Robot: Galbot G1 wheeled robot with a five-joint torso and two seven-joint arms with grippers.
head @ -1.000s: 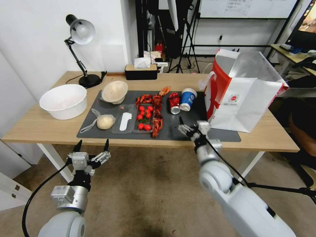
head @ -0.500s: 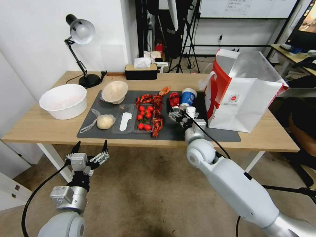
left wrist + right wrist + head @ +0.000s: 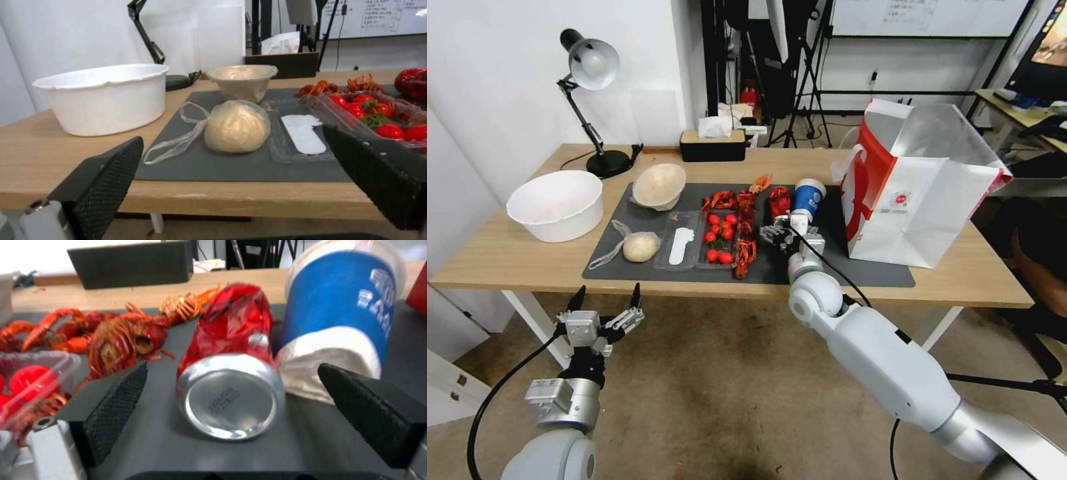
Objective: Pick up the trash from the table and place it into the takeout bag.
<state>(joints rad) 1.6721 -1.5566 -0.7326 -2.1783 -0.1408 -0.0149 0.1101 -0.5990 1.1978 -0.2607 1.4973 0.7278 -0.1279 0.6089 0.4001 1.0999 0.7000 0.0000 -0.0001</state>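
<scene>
Trash sits spread along the dark mat [image 3: 827, 267] on the worktop [image 3: 507, 253], and the right tool [image 3: 785, 235] has its fingers spread just in front of the crushed red can [image 3: 779, 200], on the near side of it. From the head view the can is half hidden behind that tool; the right wrist view shows it plainly, lying on its side with its silver end [image 3: 230, 396] facing the tool, between the two black pads [image 3: 116, 403] without touching either. The blue cup [image 3: 342, 306] leans right beside the can, on the side toward the takeout bag [image 3: 920, 193], and the cup's own near end is white and crumpled. On the can's other side lie red crayfish shells [image 3: 120, 333] and a clear box of small tomatoes [image 3: 719, 240].

The takeout bag stands upright and open beyond the cup, at the mat's end.

The left tool [image 3: 604, 313] hangs just in front of the worktop's near edge, well apart from the can, fingers spread. Its wrist view looks across at the clear bag with a beige lump [image 3: 236, 126], the beige bowl [image 3: 242, 80] behind it, and a white tub [image 3: 102, 96] off the mat.
</scene>
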